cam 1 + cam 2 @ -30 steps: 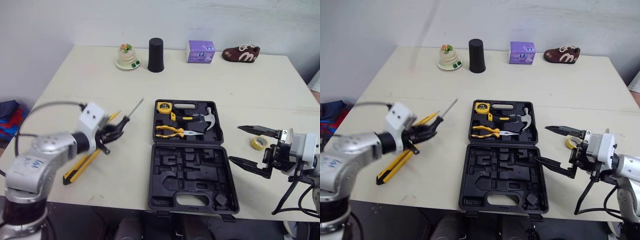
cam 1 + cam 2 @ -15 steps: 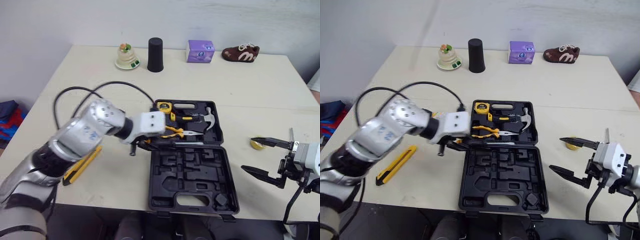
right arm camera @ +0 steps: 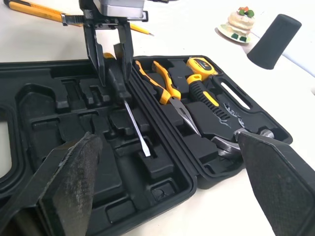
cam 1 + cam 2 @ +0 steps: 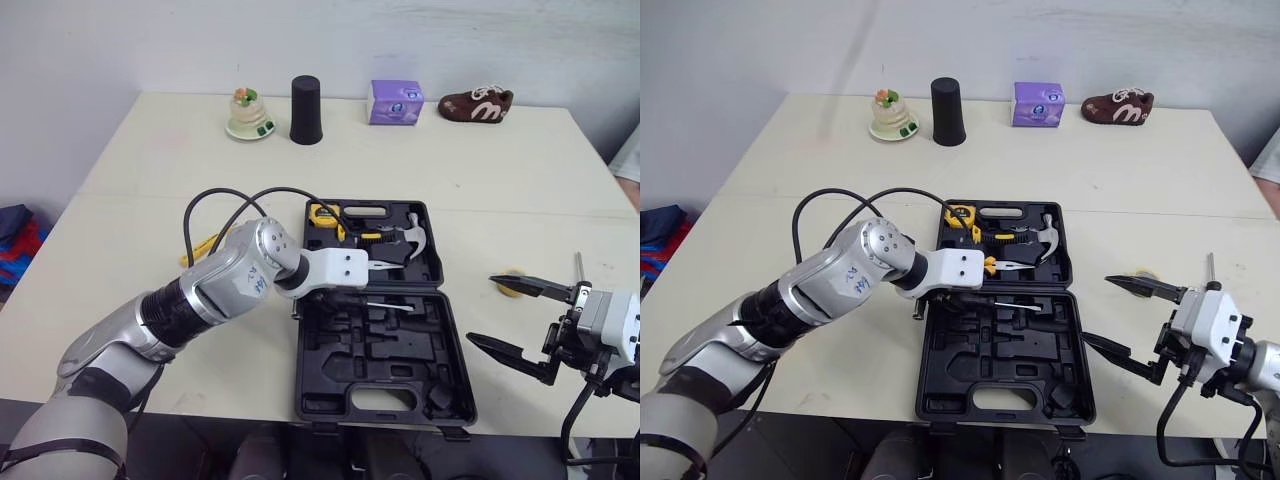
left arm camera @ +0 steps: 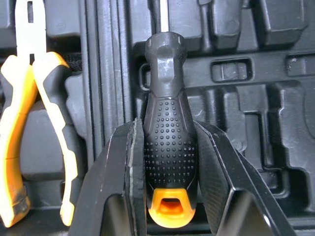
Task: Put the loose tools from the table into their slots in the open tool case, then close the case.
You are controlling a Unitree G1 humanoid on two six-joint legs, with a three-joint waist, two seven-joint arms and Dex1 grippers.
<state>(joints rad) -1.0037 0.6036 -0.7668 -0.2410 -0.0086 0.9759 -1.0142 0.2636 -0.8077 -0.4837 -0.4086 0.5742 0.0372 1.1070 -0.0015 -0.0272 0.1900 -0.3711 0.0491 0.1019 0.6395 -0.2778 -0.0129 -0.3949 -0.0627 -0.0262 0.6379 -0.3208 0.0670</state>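
Note:
The black tool case (image 4: 440, 345) lies open in the middle of the table. Its far half holds a yellow tape measure (image 4: 322, 212), a hammer (image 4: 415, 232) and yellow-handled pliers (image 3: 165, 83). My left gripper (image 5: 167, 125) is shut on the black-and-orange handle of a screwdriver (image 3: 133, 118). It holds the tool over the near moulded half, just by the hinge, with the shaft (image 4: 388, 308) pointing right. My right gripper (image 4: 480, 309) stands open to the right of the case, nothing between its fingers. A yellow tape roll (image 4: 513, 284) lies just beyond it.
A long yellow tool (image 3: 29, 7) lies on the table left of the case, partly behind my left arm. Along the far edge stand a cake ornament (image 4: 248, 113), a black cup (image 4: 306, 96), a purple box (image 4: 390, 102) and a brown shoe (image 4: 476, 103).
My left arm has carried the screwdriver from the table left of the case to over the case's near half. The right gripper has drifted slightly lower and stays open.

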